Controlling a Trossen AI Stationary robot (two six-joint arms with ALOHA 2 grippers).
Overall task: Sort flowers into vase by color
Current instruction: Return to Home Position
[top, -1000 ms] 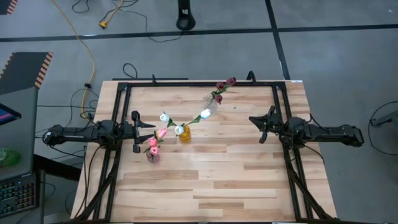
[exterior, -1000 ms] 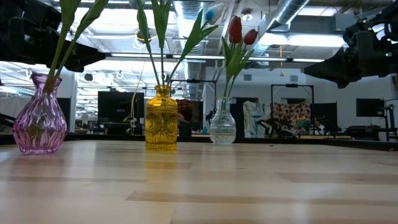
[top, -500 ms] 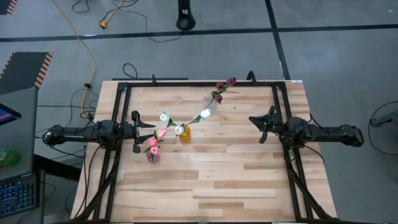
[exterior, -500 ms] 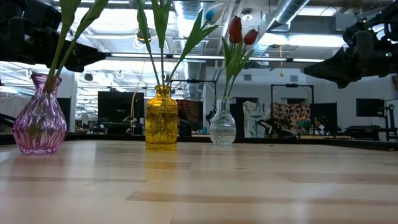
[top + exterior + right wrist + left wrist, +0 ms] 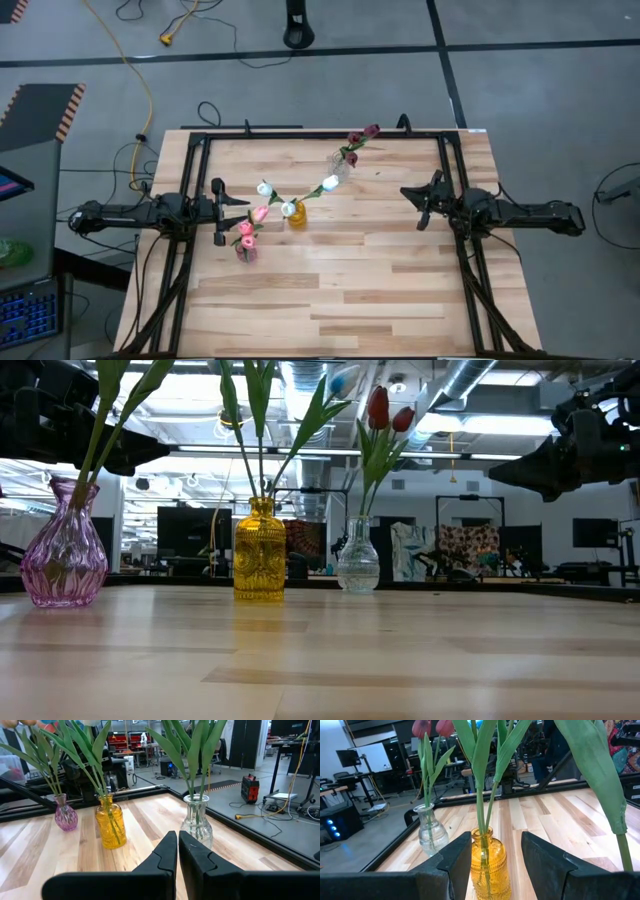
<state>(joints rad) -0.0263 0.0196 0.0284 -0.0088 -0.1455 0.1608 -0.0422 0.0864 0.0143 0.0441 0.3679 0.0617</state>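
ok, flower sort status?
Left claw open, right claw shut, both at table sides. Pink flowers in purple vase, white flowers in yellow vase, red flowers in clear vase. Nothing in the way.

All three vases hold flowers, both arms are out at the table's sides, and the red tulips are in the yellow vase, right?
No. The low view shows the red tulips standing in the clear vase; the yellow vase holds the white tulips. The rest is right: all three vases hold flowers, and the left pincer and right pincer are out at the sides of the table.
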